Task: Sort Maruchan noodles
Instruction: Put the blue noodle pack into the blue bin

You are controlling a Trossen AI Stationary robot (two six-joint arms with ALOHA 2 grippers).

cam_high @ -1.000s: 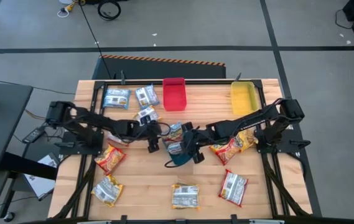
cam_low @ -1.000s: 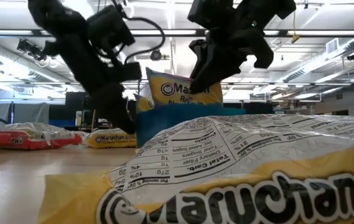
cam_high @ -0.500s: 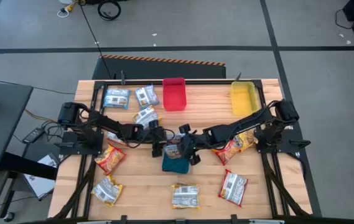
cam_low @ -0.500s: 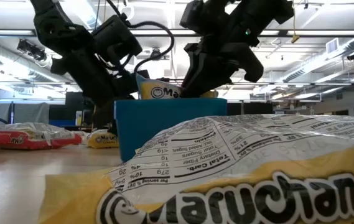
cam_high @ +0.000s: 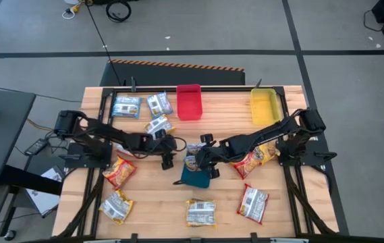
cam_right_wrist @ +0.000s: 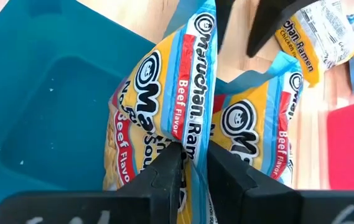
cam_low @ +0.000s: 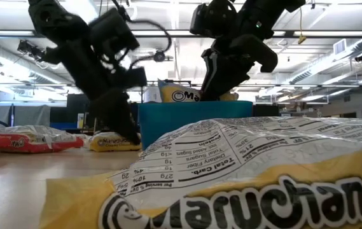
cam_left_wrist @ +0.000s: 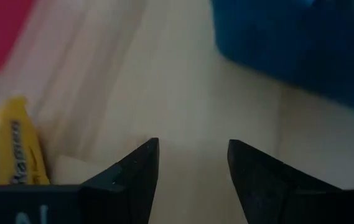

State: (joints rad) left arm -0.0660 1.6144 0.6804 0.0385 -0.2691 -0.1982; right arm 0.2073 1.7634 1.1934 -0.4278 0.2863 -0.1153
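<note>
My right gripper (cam_right_wrist: 193, 158) (cam_high: 202, 160) is shut on a yellow-orange Maruchan noodle packet (cam_right_wrist: 196, 81) at the far rim of the blue tray (cam_high: 195, 177) (cam_right_wrist: 46, 93). One more yellow-orange packet stands close beside it. In the low view a packet top (cam_low: 179, 95) pokes up behind the tray's wall (cam_low: 193, 121). My left gripper (cam_left_wrist: 192, 152) (cam_high: 167, 160) hangs open over bare wood left of the tray, nothing between its fingers. My right gripper pinches the packet's crinkled edge (cam_right_wrist: 194, 134) between its two fingers. The fingers slant down from the table's right side. The packet stands on edge beside its neighbour, reaching away from the fingers over the tray's rim; its far end is hidden.
A red tray (cam_high: 188, 101) and a yellow tray (cam_high: 264, 106) stand at the far edge. Blue-silver packets (cam_high: 125, 106) (cam_high: 159, 103) lie far left. Other packets (cam_high: 256, 156) lie near left (cam_high: 119, 171) (cam_high: 116, 205), near middle (cam_high: 200, 212), near right (cam_high: 253, 203) and under the right arm.
My right gripper has rolled its wrist while staying over the tray's far rim, still shut on the packet. The packet now shows lower behind the tray's wall than before. The blue tray has turned a little on the table.
</note>
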